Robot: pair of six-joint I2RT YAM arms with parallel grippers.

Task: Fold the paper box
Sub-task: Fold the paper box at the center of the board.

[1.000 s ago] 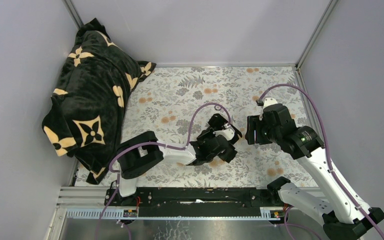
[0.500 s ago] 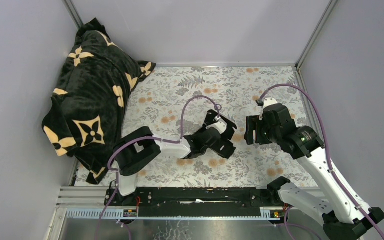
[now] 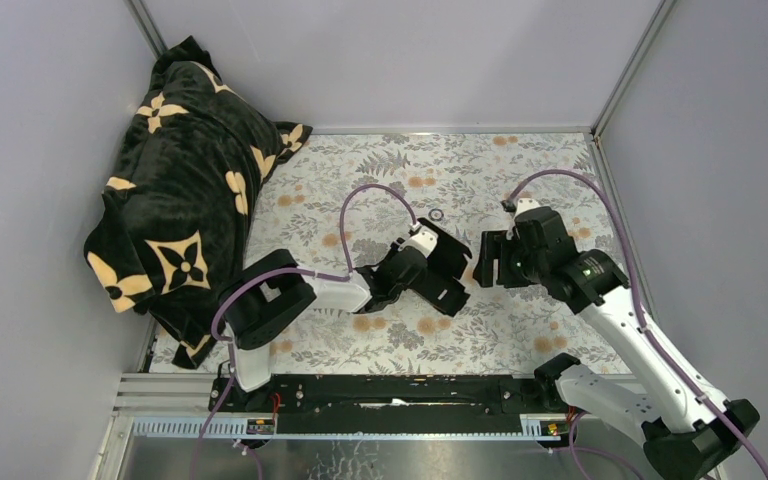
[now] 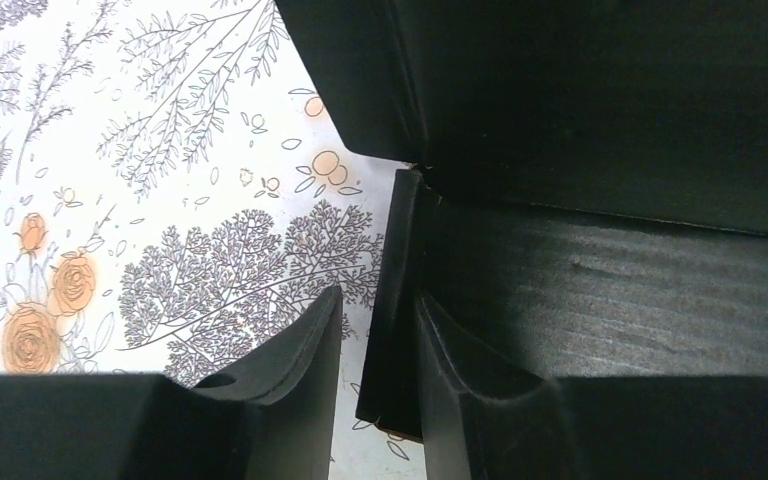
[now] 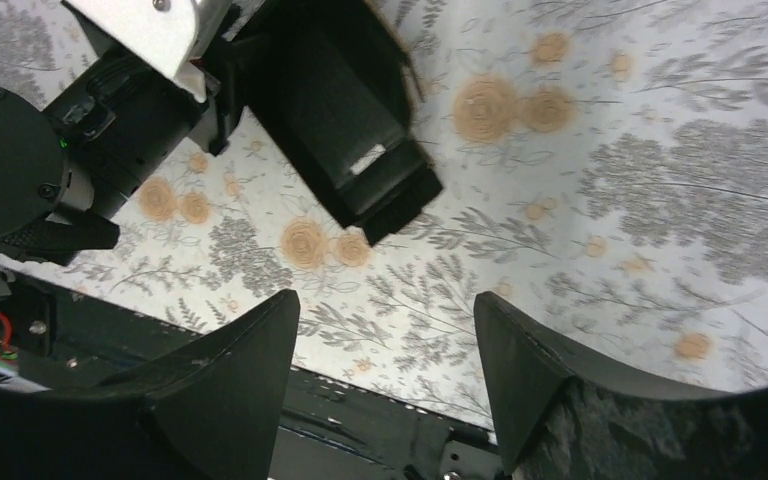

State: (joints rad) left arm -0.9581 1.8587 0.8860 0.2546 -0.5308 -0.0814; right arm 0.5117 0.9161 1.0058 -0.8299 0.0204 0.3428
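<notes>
At the middle of the floral counter (image 3: 520, 170) the paper box (image 5: 345, 120) lies as black creased card with one flap standing on edge, and the left tool (image 4: 380, 300) is right at it. Its fingers (image 4: 470, 380) are parted around that flap, which sits close against the finger on the right of the wrist view with a sliver of gap to the other, so nothing is clamped. Right tool (image 5: 388, 300) hovers just right of the box, spread wide with nothing between, clear of the card; black blanket (image 3: 180, 200) with cream flowers sits bunched at the far left, well apart.
</notes>
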